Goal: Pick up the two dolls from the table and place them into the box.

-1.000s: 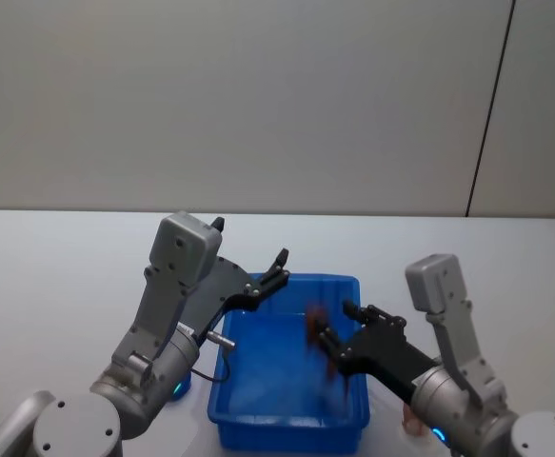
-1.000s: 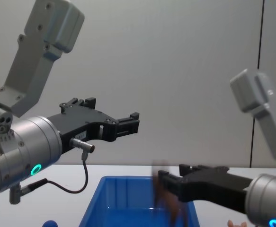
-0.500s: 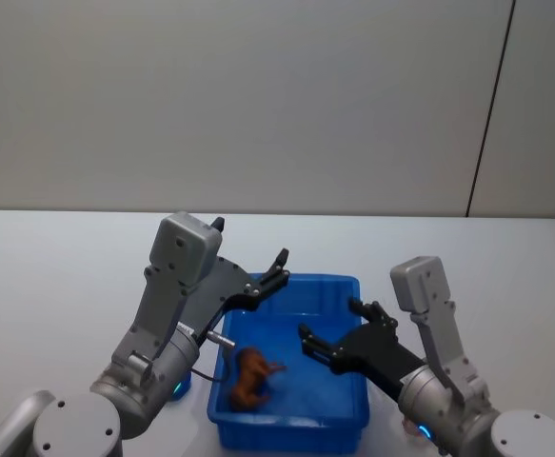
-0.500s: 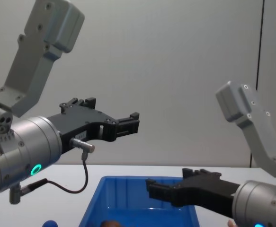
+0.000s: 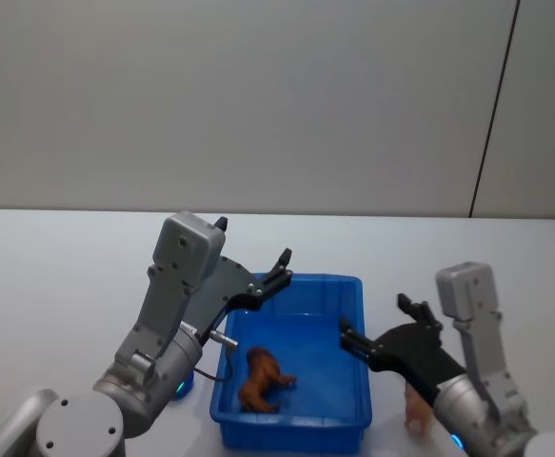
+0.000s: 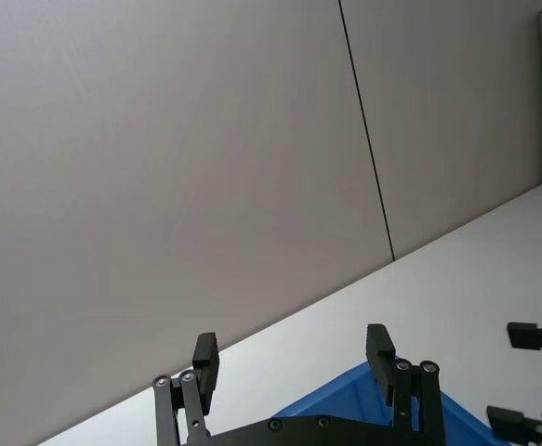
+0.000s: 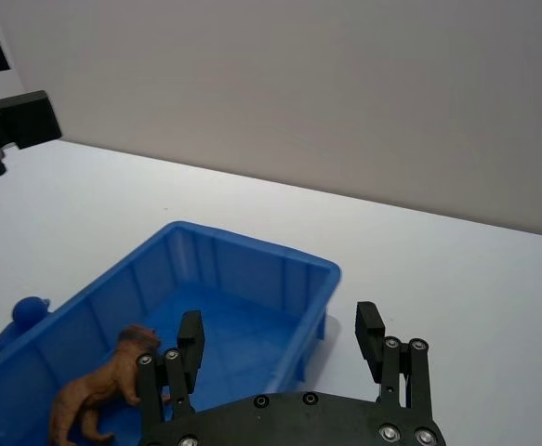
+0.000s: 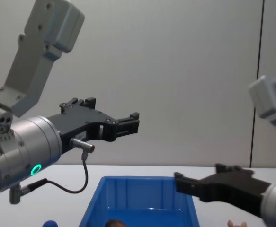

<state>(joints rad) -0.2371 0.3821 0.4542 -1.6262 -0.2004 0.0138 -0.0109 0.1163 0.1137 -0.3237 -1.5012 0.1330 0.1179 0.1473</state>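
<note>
The right end effector [image 5: 376, 322] has let go: jaws spread wide, nothing between them, and it has pulled back from over the middle of the box [image 5: 291, 438] to its right rim. The reddish-brown toy animal [image 5: 261, 378], a blur in mid-drop a second ago, now lies on the box floor near the front. One down! The pink pig [image 5: 416, 409] sits on the worktop [image 5: 49, 276] just right of the box, under the right arm, and is likely the next target. The left end effector [image 5: 275, 271] hovers open and empty above the box's far left corner, unmoved.
</note>
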